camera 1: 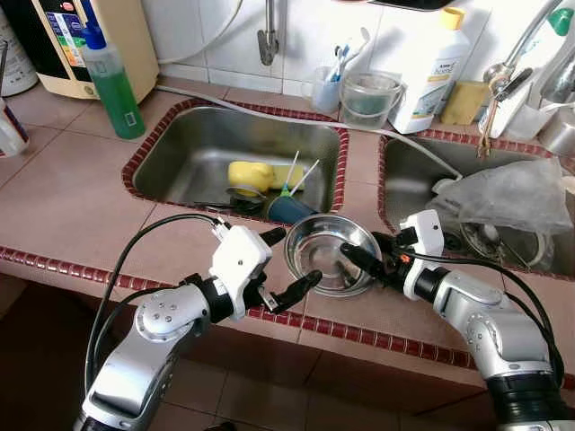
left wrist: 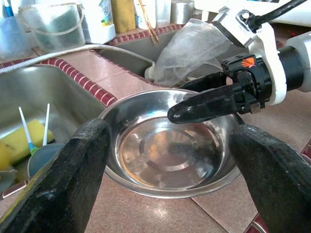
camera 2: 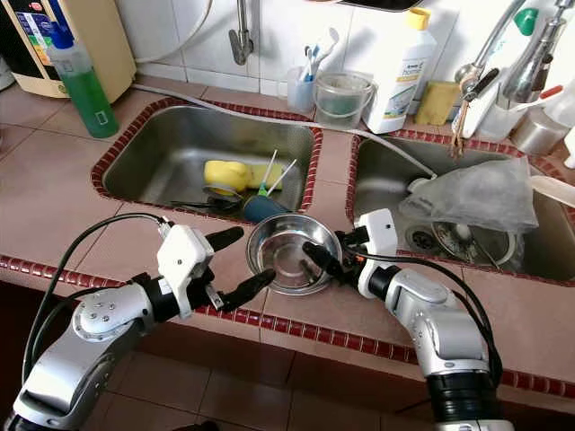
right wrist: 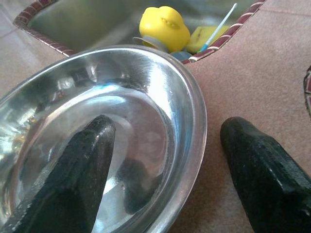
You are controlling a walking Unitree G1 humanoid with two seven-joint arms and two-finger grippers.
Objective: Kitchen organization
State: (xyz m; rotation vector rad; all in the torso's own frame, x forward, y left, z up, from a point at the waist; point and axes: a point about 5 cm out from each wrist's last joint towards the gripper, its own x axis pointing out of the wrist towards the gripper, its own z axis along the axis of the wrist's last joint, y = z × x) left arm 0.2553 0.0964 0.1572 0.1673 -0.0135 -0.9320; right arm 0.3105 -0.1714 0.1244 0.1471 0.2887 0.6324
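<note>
A round steel bowl stands empty on the tiled counter, at the front between the two sinks. My left gripper is open just left of the bowl, its fingers spread on either side of the near rim without touching it. My right gripper comes in from the right and is open astride the bowl's right rim. One of its fingers is inside the bowl and the other rests outside over the counter.
The left sink holds a yellow sponge, a blue cup and thin sticks. A crumpled plastic bag lies in the right sink. A green soap bottle, a clear tub and a white bottle line the back. The red-trimmed counter edge is close.
</note>
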